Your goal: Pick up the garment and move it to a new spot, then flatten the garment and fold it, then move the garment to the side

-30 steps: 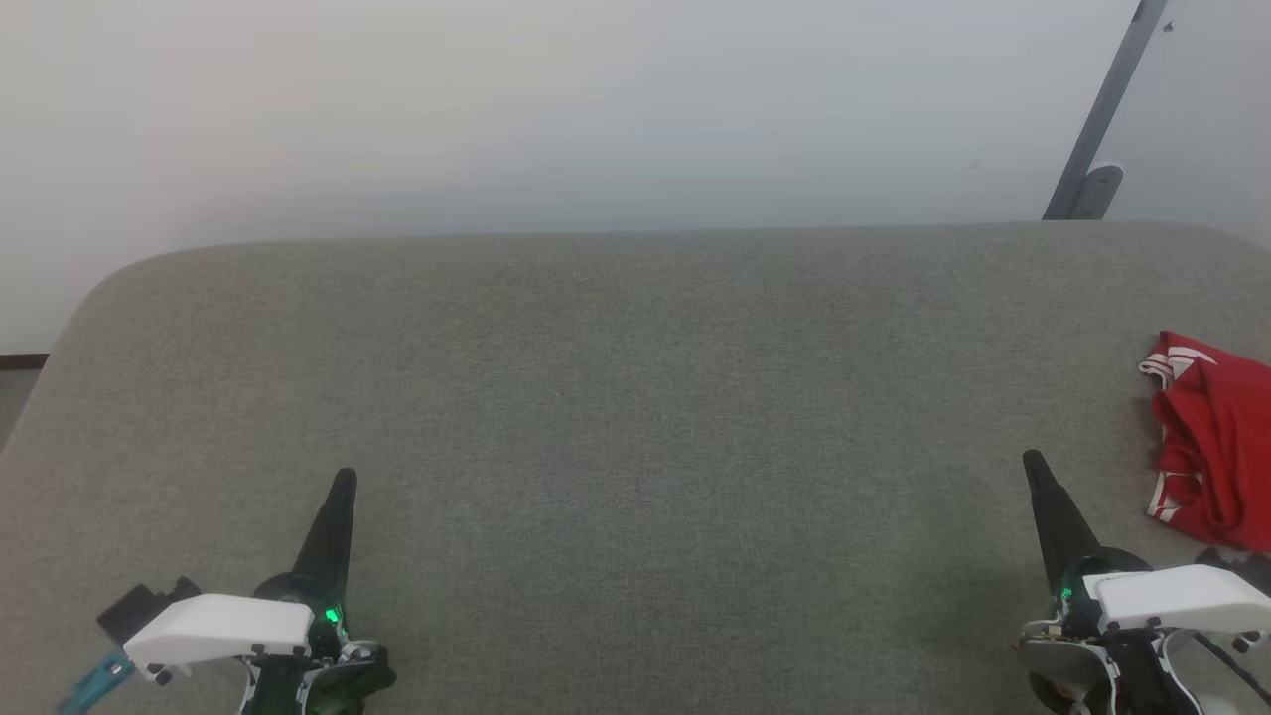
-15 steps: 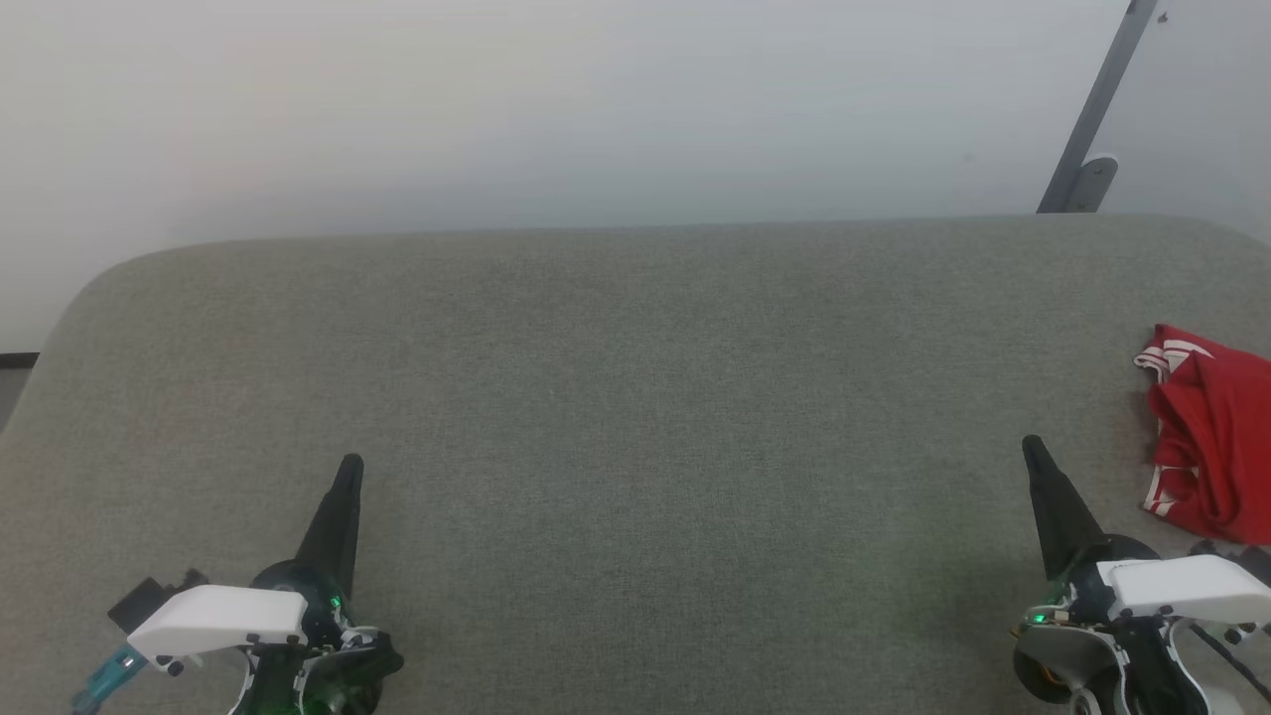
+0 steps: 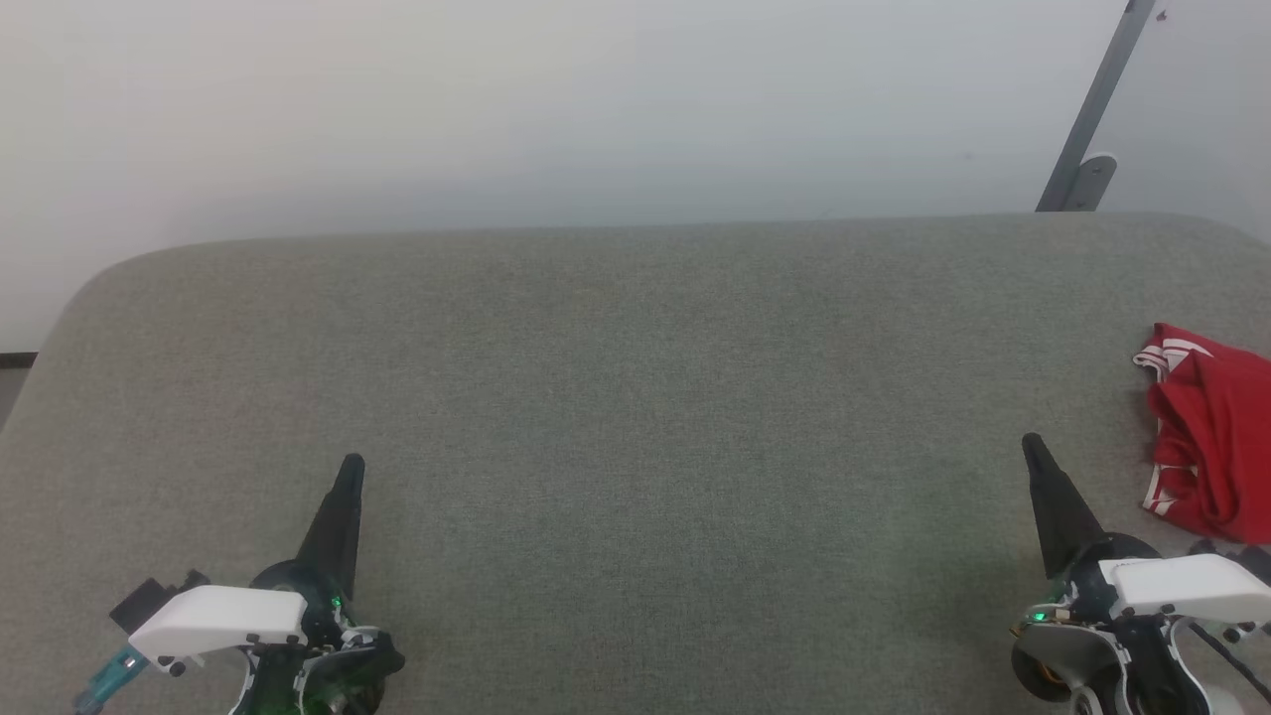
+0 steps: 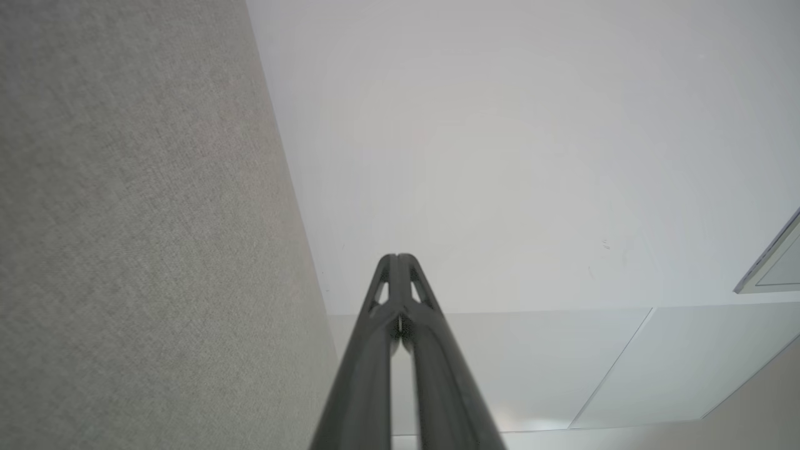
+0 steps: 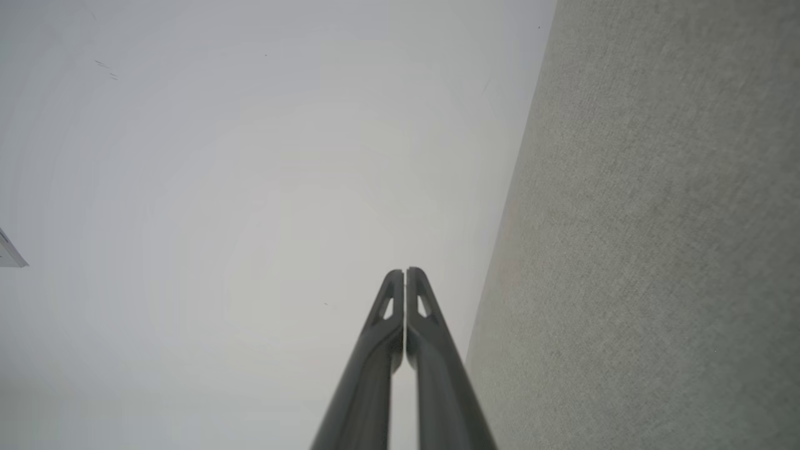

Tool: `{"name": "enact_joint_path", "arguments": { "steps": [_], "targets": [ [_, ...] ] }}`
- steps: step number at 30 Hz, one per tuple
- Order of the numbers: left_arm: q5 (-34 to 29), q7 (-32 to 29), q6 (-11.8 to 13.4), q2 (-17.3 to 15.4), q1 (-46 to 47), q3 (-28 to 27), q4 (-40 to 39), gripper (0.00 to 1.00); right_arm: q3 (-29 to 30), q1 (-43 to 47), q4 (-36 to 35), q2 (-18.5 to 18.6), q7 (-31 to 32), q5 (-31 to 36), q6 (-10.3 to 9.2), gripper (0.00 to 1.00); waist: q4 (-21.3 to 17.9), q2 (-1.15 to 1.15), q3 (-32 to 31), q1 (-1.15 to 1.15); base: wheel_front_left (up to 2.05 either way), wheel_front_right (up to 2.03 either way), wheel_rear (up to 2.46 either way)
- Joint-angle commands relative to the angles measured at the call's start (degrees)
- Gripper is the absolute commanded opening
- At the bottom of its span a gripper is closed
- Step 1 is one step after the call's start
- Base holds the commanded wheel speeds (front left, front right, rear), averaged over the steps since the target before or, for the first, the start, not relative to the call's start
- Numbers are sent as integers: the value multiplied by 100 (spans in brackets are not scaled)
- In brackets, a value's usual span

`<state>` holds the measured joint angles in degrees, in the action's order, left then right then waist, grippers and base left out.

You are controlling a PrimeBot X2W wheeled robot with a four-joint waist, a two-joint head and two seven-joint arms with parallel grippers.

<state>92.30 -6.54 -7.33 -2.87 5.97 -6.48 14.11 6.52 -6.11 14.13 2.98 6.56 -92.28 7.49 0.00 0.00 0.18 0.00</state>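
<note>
— How do the arms sit?
— Left gripper [image 3: 349, 469] is low left and right gripper [image 3: 1034, 447] low right. Both point forward, fingers pressed together, empty.
— The garment [image 3: 1206, 437]?
— Red, crumpled, striped trim showing, on the pad [image 3: 635, 397] near the right gripper.

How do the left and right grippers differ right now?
The left gripper tilts its tip rightward; the right gripper tilts leftward. The right gripper sits near the garment; the left gripper is far across the cushion. Both are shut and empty.
</note>
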Motion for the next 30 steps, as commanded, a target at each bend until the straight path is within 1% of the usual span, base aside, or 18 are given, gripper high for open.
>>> {"name": "enact_joint_path", "arguments": {
  "steps": [1,30],
  "targets": [
    [19,-21,-31,14,63,-19,-1,0,7,-34,-18,-20,17,-23,0,0,0,0,0,0,0,0,0],
    [20,-20,-32,14,63,-17,-3,0,6,-33,-16,-20,15,-24,0,0,0,0,0,0,0,0,0]
  ]
}}
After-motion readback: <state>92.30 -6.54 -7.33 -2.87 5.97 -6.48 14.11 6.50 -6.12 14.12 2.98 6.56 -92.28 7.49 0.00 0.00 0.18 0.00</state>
